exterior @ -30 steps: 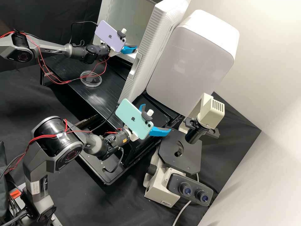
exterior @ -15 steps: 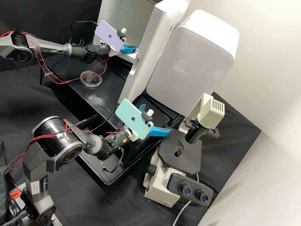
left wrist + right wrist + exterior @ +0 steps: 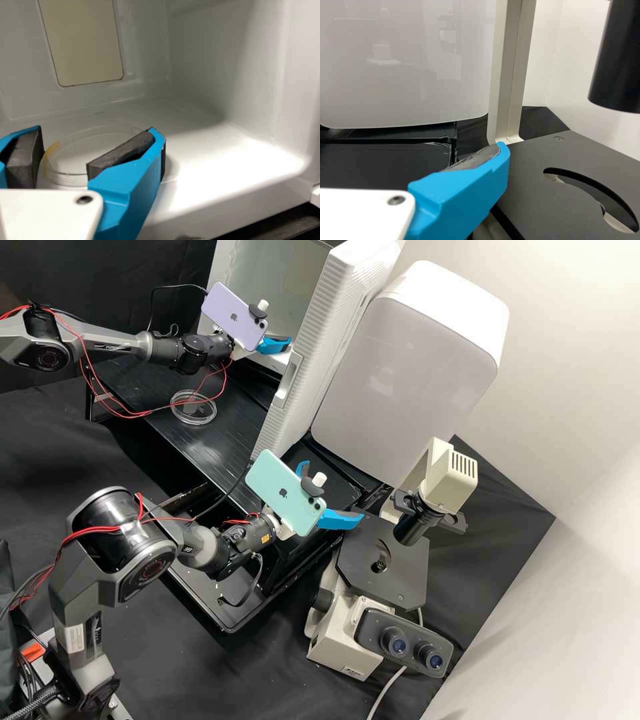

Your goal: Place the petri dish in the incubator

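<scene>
Left arm point(image 3: 120, 343) stretched nearly level across the desk point(image 3: 220, 440), with the left gripper point(image 3: 90, 137) inside the incubator point(image 3: 215, 70). Its fingers point(image 3: 125, 150) stand apart, one on each side of the clear dish point(image 3: 70, 155), which lies flat on the white chamber floor; contact between pads and rim cannot be judged. A second dish point(image 3: 193, 407) lies on the desk near this arm's wrist. Right arm point(image 3: 200, 550) bent low at the desk's near end, forearm level, with the right gripper point(image 3: 340, 519) at the edge of the microscope point(image 3: 380, 587) stage; it is spread wide open
</scene>
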You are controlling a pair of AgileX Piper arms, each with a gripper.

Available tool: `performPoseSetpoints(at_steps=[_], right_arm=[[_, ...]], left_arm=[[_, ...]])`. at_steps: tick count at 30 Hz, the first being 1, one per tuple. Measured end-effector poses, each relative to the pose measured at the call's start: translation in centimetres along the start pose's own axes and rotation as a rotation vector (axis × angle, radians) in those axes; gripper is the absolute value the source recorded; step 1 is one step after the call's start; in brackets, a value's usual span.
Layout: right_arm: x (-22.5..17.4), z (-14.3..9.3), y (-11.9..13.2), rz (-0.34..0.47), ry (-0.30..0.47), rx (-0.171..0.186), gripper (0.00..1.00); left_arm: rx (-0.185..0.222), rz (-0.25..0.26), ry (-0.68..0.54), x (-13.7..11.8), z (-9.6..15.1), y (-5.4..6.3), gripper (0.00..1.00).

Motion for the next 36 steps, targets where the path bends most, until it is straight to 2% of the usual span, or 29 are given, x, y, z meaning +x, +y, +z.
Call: performPoseSetpoints(at_steps=[14, 23, 27, 31, 36], right_arm=[[0.0, 0.0, 0.0, 0.000, 0.000, 0.000, 1.00], [0.0, 0.0, 0.0, 0.000, 0.000, 0.000, 1.00], [0.0, 0.0, 0.0, 0.000, 0.000, 0.000, 1.00], [0.0, 0.0, 0.0, 0.000, 0.000, 0.000, 1.00], [0.0, 0.0, 0.0, 0.000, 0.000, 0.000, 1.00]], left_arm=[[0.007, -0.011, -0.005, -0.5, -0.2, 0.2, 1.00], [0.012, -0.014, -0.021, -1.3, -0.2, 1.0, 1.00], [0.019, -0.017, -0.028, -2.3, -0.4, 1.7, 1.00], [0.056, 0.002, -0.046, -3.6, -0.5, 2.2, 1.00], [0.035, 0.025, -0.130, -5.8, 0.3, 2.8, 1.00]])
